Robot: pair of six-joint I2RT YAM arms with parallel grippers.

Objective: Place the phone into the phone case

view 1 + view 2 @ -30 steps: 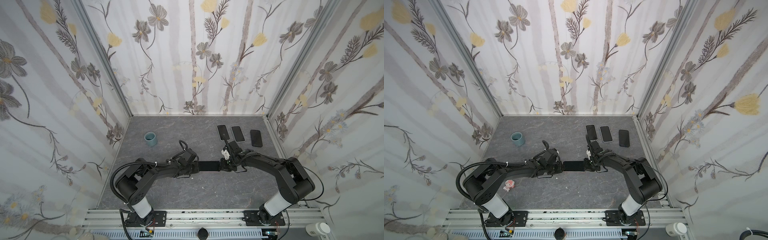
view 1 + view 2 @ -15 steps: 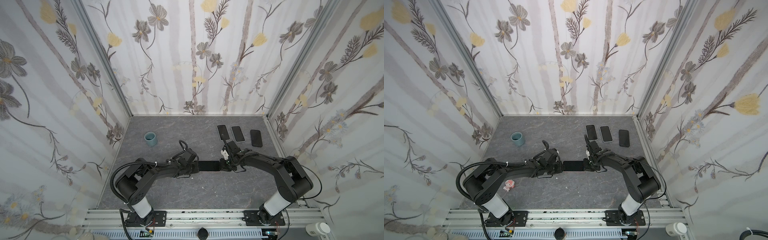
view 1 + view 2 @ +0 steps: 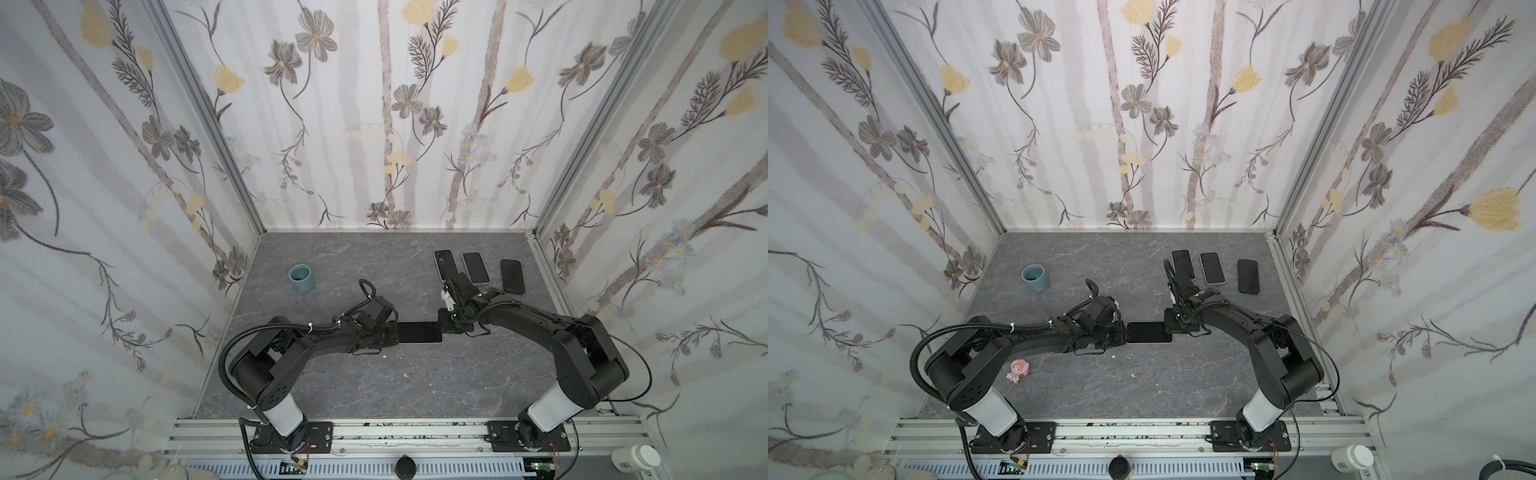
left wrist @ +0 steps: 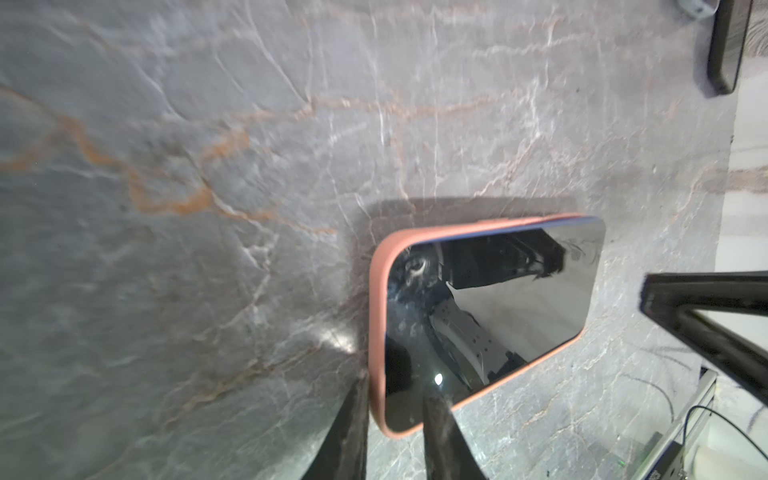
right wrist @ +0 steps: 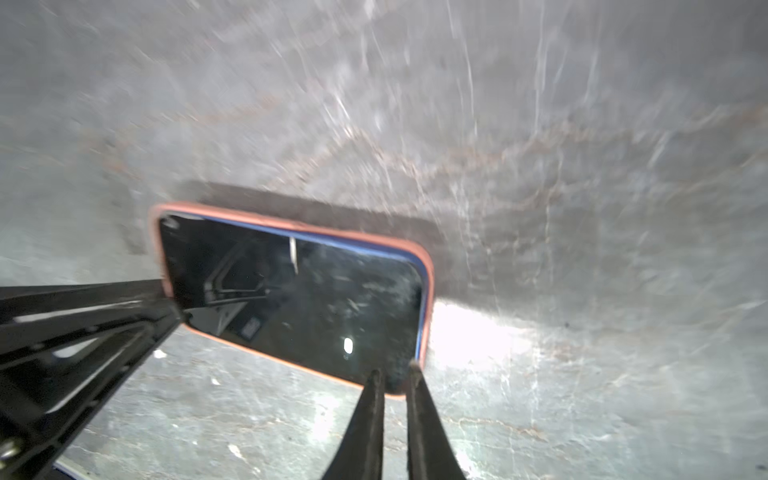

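Note:
The phone [image 3: 419,332] [image 3: 1148,332] lies flat, screen up, in the salmon-pink phone case [image 4: 376,332] [image 5: 430,291] at mid-table. A thin blue strip of the phone's edge shows inside the rim along one long side. My left gripper [image 3: 395,332] [image 4: 395,390] is at the left end, open a little. It straddles a corner, with one fingertip [image 4: 360,386] outside the rim and the other on the screen. My right gripper [image 3: 444,326] [image 5: 395,370] is at the right end, open by a narrow gap. Both its tips are above that corner of the screen.
A blue-green cup [image 3: 302,278] stands at the back left. Three dark phones [image 3: 476,268] lie in a row at the back right. A small pink figure [image 3: 1018,370] sits by the left arm's base. Patterned walls close in three sides.
My right gripper has lifted a little. My left gripper stays at the phone's left end and the phone lies where it was.

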